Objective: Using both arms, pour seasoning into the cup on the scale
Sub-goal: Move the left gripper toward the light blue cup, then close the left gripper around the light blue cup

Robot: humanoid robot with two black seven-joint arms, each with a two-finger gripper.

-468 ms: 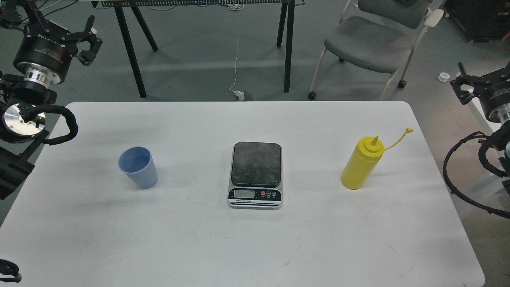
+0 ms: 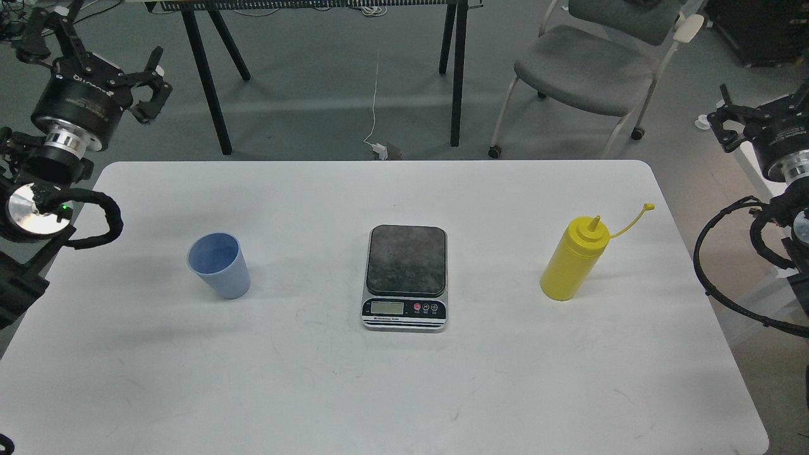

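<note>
The scale sits at the middle of the white counter, its dark platform bare and its display toward the near edge. The blue cup stands upright well to the left of the scale, the yellow seasoning bottle upright well to its right, cap dangling on its tether. Neither touches the scale.

The left gripper hangs far up and left of the scale, beyond the counter's far left corner, jaws spread and holding nothing, well apart from the cup. The right gripper hangs far right of the scale, off the counter's edge; its jaws are spread and hold nothing. It is well apart from the bottle.

Behind the scale, past the counter, lie grey floor, black table legs, a white cable and a grey chair.
</note>
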